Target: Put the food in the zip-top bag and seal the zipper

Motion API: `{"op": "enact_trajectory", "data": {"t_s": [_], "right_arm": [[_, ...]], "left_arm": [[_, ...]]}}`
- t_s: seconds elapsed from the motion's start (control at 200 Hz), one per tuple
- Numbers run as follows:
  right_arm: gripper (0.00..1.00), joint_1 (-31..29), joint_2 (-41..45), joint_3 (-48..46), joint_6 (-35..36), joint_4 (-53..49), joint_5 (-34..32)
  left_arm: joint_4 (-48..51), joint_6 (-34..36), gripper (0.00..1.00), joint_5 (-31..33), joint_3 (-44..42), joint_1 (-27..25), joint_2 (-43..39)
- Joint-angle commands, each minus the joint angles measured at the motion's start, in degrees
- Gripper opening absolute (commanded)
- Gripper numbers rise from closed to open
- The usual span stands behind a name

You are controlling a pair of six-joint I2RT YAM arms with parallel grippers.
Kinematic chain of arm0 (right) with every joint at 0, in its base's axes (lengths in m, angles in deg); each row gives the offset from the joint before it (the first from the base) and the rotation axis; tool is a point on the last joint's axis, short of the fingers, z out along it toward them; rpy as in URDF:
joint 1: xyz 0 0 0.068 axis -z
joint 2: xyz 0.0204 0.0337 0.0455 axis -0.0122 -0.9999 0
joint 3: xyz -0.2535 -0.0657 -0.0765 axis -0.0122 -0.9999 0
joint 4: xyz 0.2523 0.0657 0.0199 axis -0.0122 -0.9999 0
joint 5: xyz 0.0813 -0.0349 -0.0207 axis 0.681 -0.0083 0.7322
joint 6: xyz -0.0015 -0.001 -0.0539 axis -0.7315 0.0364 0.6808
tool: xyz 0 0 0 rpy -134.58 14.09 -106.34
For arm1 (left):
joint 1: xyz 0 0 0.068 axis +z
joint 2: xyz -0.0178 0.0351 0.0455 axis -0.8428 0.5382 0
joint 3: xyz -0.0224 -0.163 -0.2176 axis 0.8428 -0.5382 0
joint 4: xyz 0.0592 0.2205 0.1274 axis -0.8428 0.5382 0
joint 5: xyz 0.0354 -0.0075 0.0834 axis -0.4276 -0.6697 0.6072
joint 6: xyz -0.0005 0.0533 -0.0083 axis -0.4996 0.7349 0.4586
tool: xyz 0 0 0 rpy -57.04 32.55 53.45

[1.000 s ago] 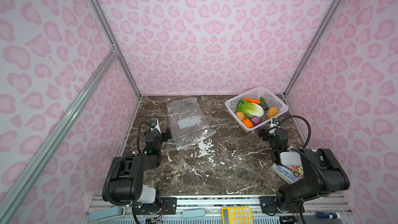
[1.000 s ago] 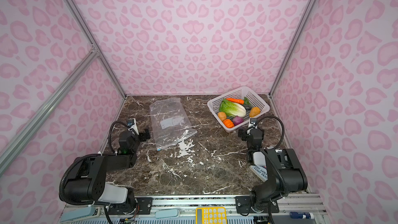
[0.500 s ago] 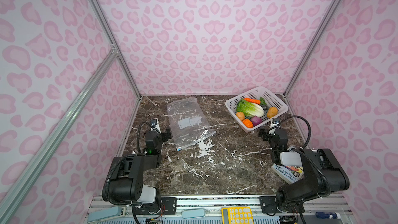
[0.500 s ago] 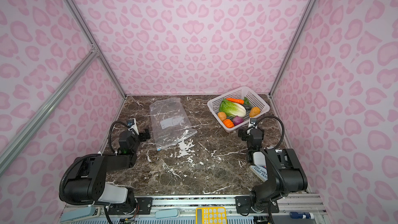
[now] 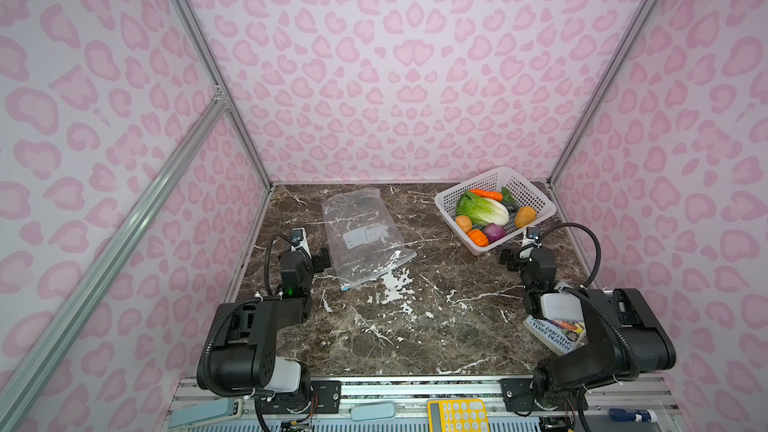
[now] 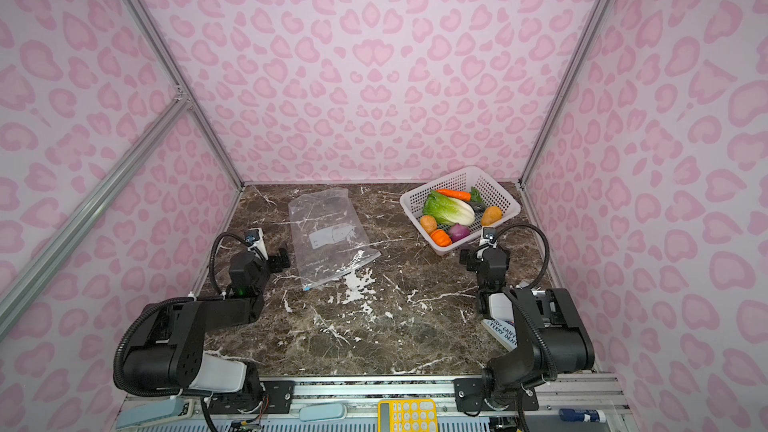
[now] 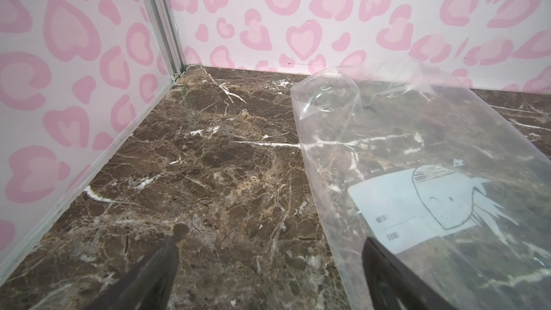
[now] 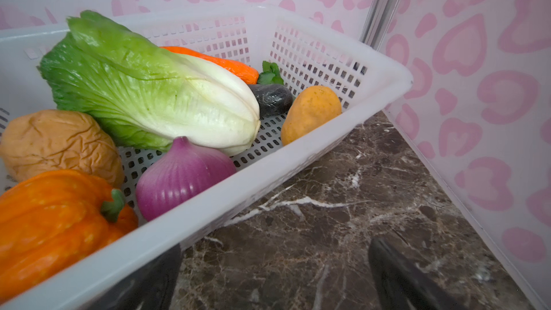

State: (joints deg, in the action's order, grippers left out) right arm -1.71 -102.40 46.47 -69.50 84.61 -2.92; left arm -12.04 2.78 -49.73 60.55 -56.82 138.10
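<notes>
Zip-top bag [image 5: 365,238]: flat on the marble, empty, well left of the white basket [image 5: 536,197] in both top views. In the basket: cabbage [image 5: 482,211], carrot [image 5: 485,193], potatoes [image 5: 525,216], pumpkin [image 5: 478,237], onion [image 5: 494,232]. Right gripper [image 8: 275,249]: at the basket's near corner, jaws wide, empty. Left gripper [image 7: 270,241]: beyond the bag from the basket, jaws wide, empty. Zipper [image 5: 378,272]: bag's near edge

My stereo head looked down from high above the tabletop's [image 5: 374,338] near edge, both top views sharing the whole scene. My left wrist camera sat low beside the zip-top bag [image 7: 402,144], facing the far-left corner; my right, close against the basket [image 8: 298,153], the far-right.
</notes>
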Motion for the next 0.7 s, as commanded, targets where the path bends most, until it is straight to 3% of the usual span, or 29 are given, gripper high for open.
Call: {"op": "enact_trajectory", "data": {"t_s": [0.0,0.23,0.415,0.575,0.695], "right_arm": [[1.00,-0.2,4.0,0.8,0.3,-3.3,-0.7],[0.95,-1.4,16.0,6.9,-0.3,-23.4,-1.4],[0.93,-7.6,22.0,13.7,-1.6,-37.0,0.1],[0.92,-19.5,18.4,21.5,-7.9,-45.4,1.6],[0.92,-28.0,10.8,27.7,-14.1,-48.8,2.2]], "left_arm": [[8.1,0.1,0.97,1.4,4.6,-0.1,-2.8],[26.2,-2.4,0.97,3.3,14.4,-0.2,-8.0],[39.9,-5.8,0.97,0.7,24.2,-0.1,-8.5],[46.7,-12.2,0.97,-4.5,30.0,-0.2,-6.3],[50.0,-17.9,0.97,-4.7,31.7,-0.4,-4.8]]}}
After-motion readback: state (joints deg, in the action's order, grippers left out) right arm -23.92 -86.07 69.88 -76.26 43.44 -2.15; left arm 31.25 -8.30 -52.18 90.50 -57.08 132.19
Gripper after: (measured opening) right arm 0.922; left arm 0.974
